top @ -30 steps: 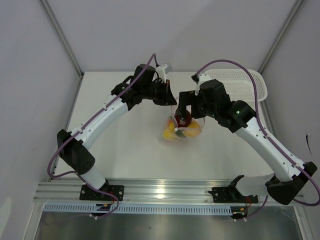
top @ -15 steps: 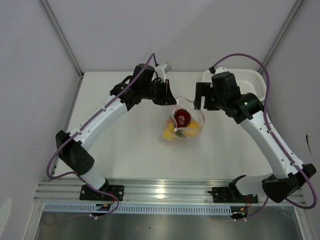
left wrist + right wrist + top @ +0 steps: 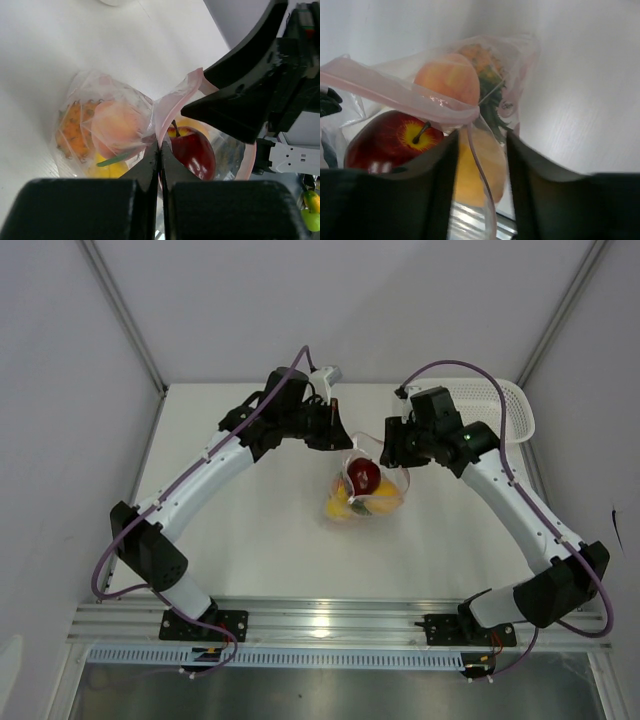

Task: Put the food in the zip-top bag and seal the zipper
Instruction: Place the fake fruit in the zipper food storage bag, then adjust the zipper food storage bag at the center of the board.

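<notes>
Zero gap in left pincer (image 3: 160, 146), clamping zipper (image 3: 172, 100); right pincer (image 3: 481, 141) parted.

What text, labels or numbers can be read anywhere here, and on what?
None legible.
Clear floppy plastic zip-top bag: one tiny dark mark, too blurred to read.
Toy fruits: no print visible.
White mesh plastic basket: no print visible.

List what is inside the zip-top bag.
In the zip-top bag, a dark red apple sits at the open mouth; a peach, the orange pineapple and a yellow fruit lie deeper. Anything beneath them is covered, so a second peach cannot be confirmed.
</notes>
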Motion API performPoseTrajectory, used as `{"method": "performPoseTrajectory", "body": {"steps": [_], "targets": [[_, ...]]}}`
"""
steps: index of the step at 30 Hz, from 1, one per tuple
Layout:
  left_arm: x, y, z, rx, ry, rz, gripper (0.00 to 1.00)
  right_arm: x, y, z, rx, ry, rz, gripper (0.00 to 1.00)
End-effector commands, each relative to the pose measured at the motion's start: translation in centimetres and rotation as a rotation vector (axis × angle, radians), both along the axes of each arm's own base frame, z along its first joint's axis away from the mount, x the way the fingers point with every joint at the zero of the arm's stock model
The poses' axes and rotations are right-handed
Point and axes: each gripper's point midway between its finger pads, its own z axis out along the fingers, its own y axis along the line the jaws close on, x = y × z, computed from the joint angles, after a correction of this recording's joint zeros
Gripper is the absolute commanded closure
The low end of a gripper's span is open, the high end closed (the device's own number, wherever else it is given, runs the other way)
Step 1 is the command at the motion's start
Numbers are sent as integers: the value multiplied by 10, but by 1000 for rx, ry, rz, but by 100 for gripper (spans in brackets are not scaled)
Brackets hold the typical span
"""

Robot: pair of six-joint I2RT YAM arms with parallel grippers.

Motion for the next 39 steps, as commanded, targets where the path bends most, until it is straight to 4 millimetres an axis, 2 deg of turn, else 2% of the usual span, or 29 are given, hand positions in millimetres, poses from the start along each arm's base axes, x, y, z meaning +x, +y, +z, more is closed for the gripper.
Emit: {"method": "performPoseTrajectory", "body": {"steps": [1, 3, 4, 5, 8, 10, 13, 14, 17, 19, 20, 21, 22, 23, 24, 25, 27, 29, 30, 31, 32, 33, 34, 35, 36, 37, 38, 39], "targets": [[-7, 4, 35, -59, -70, -20, 99, 4, 19, -1, 57, 1, 81, 62], [-8, 5, 34, -55, -68, -21, 99, 6, 21, -4, 57, 11, 87, 77], [-8, 7, 35, -54, -72, -18, 100, 6, 21, -4, 54, 13, 85, 95], [-10, 7, 37, -53, -75, -21, 99, 6, 21, -3, 54, 10, 81, 100], [-15, 12, 46, -56, -97, -20, 99, 1, 20, 17, 84, -30, 76, 100], [-20, 17, 55, -61, -110, -21, 99, -8, 22, 47, 124, -73, 79, 100], [-37, 24, 89, -116, -166, -36, 99, -31, 30, 84, 168, -112, 97, 100], [-45, 29, 103, -139, -191, -39, 99, -37, 34, 110, 203, -156, 108, 100], [-60, 34, 119, -175, -213, -60, 99, -56, 40, 133, 258, -148, 112, 100], [-64, 36, 122, -190, -219, -68, 99, -62, 44, 133, 306, -124, 107, 100], [-63, 35, 112, -180, -206, -67, 99, -64, 48, 111, 298, -71, 115, 100], [-58, 32, 105, -172, -201, -61, 99, -60, 52, 103, 305, -70, 112, 100], [-54, 31, 85, -139, -160, -58, 99, -58, 52, 89, 298, -46, 97, 100], [-50, 29, 74, -120, -143, -51, 99, -55, 52, 73, 278, -22, 85, 100], [-41, 25, 60, -102, -124, -48, 100, -52, 53, 46, 251, 17, 75, 100], [-40, 23, 37, -73, -77, -47, 100, -50, 53, 32, 236, 38, 65, 100], [-33, 20, 20, -44, -46, -40, 100, -46, 55, 4, 204, 86, 44, 100], [-32, 19, 17, -43, -37, -39, 99, -43, 55, -4, 185, 100, 41, 100], [-32, 19, 25, -53, -50, -40, 99, -41, 53, -2, 173, 91, 29, 100], [-33, 20, 33, -61, -66, -39, 99, -38, 53, 9, 181, 64, 27, 100], [-34, 22, 54, -81, -103, -40, 99, -39, 52, 16, 178, 49, 33, 100], [-35, 23, 63, -85, -120, -38, 99, -38, 51, 25, 181, 30, 34, 100], [-37, 24, 72, -92, -137, -42, 99, -37, 52, 44, 201, -6, 42, 100], [-39, 26, 97, -122, -184, -44, 99, -37, 52, 54, 207, -23, 44, 100], [-42, 28, 100, -117, -184, -48, 99, -42, 50, 60, 200, -26, 52, 100], [-45, 29, 105, -124, -187, -56, 100, -42, 49, 79, 216, -66, 50, 100], [-51, 31, 118, -143, -208, -63, 99, -45, 49, 89, 223, -83, 52, 100], [-55, 32, 121, -153, -207, -69, 99, -52, 47, 99, 237, -97, 57, 100]]}}
